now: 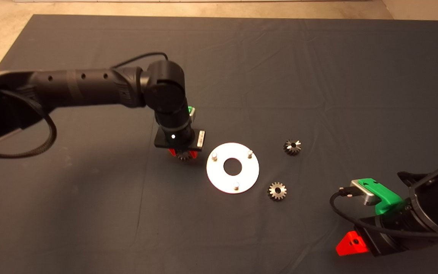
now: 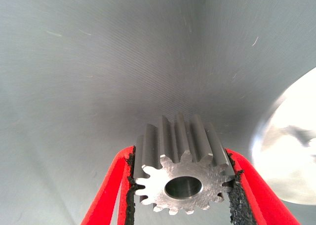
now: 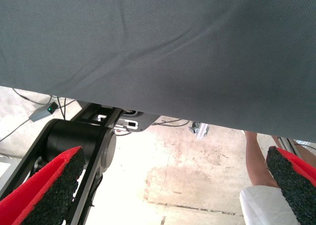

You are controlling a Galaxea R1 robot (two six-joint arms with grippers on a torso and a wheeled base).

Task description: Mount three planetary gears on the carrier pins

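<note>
Left gripper [image 1: 183,153] a little above the dark mat [image 1: 89,198] just left of the white disc [image 1: 219,179], pinching a planetary gear [image 2: 181,171]; the wrist view reveals its cut steel teeth, smooth bore and gritty black pads [image 2: 130,188] pressed on both flanks. On the flat glossy disc, three stubby carrier pins [image 1: 214,156], all bare. Right of it, two more toothed gears [image 1: 277,190] lying loose. Right gripper [image 1: 352,243] parked lower right, fingers [image 3: 47,190] spread wide, a person's leg [image 3: 256,158] beyond the mat's edge.

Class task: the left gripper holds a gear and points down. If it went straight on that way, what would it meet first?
Probably bare dark mat: the left gripper, clamped on a gear, sits beside the white disc, though depth is unclear.
</note>
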